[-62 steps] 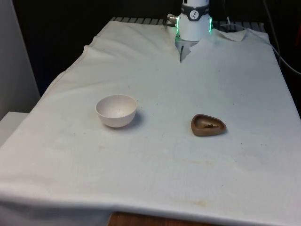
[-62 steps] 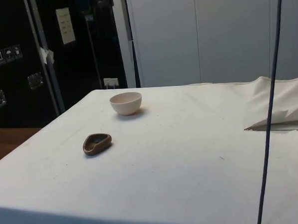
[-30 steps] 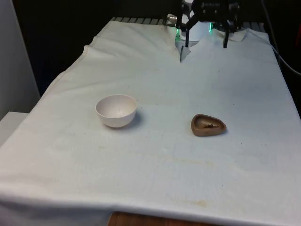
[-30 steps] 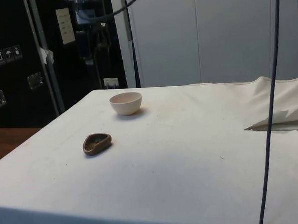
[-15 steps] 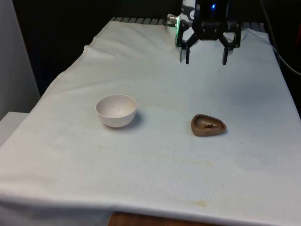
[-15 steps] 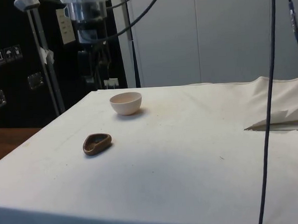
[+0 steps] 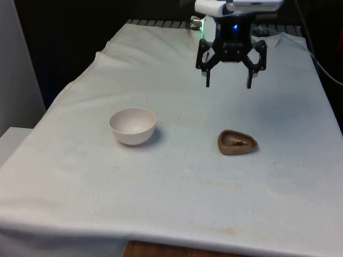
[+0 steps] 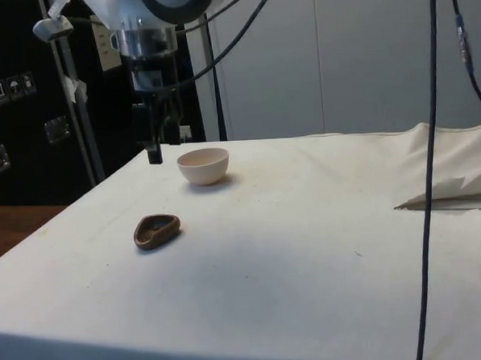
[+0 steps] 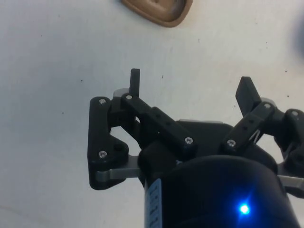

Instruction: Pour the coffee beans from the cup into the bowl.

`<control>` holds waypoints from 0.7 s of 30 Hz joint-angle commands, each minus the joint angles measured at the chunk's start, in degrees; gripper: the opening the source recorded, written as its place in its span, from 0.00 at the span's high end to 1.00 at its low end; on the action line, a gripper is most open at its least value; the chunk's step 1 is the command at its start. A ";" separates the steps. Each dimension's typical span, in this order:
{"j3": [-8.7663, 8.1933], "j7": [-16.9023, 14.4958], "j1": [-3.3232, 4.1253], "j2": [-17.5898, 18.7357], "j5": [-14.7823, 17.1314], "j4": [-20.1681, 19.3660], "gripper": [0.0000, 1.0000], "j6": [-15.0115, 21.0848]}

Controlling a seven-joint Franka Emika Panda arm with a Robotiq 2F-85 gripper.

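A small brown cup (image 7: 237, 142) of rounded-triangle shape lies on the white cloth at the front view's right, with dark coffee beans inside. The same cup (image 8: 157, 230) sits near the table's left edge in the side view, and its rim (image 9: 159, 9) shows in the wrist view. A cream bowl (image 7: 132, 125) stands at the front view's left; in the side view the bowl (image 8: 203, 165) is beyond the cup. My gripper (image 7: 228, 83) hangs open in the air behind the cup, fingers pointing down, holding nothing. From the side the gripper (image 8: 155, 156) hovers well above the cloth.
The white cloth (image 7: 177, 182) covers the table and bunches into folds (image 8: 451, 187) near the robot's base. A dark cable (image 8: 430, 170) hangs down in the side view's foreground. Dark cabinets (image 8: 27, 102) stand behind the table.
The gripper has come down and forward from above the table's far end toward the cup, staying open. Cup and bowl have not moved.
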 commanded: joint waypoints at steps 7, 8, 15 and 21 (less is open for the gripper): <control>0.11 -0.97 -0.86 2.64 1.15 1.38 0.00 1.38; 0.06 -0.97 -0.92 2.92 1.26 1.60 0.00 1.43; -0.29 -1.20 -0.97 4.70 2.01 3.09 0.00 1.49; -0.52 -1.09 -0.97 6.07 2.41 4.07 0.00 1.55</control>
